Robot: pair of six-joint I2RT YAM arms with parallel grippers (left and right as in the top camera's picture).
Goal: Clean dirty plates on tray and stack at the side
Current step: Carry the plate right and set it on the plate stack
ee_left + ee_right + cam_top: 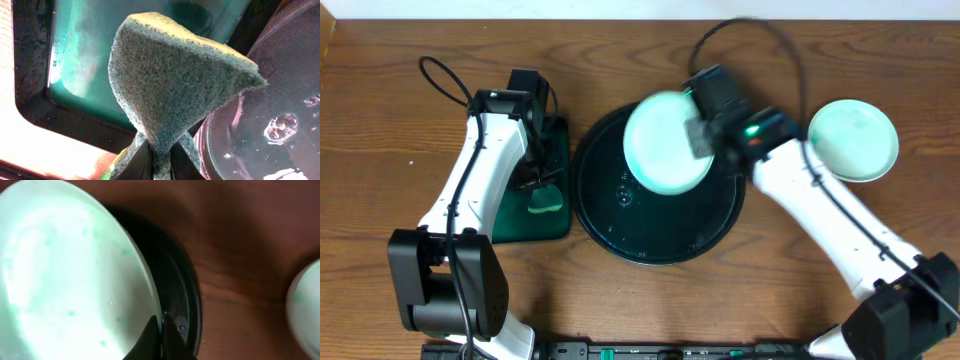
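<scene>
Plate being carried to the plate at far right.
Your right gripper (161, 324) pinches the rim of the pale mint round plate (665, 140) over the glossy black tray (610, 228); your left gripper (159, 152) squeezes the green sponge (175, 75).

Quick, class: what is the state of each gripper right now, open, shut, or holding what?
The left gripper is shut on the green sponge.
The right gripper is shut on the rim of the mint plate.

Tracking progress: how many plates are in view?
2. One plate held by the right gripper over the black tray; a second plate on the tabletop, far right.
</scene>
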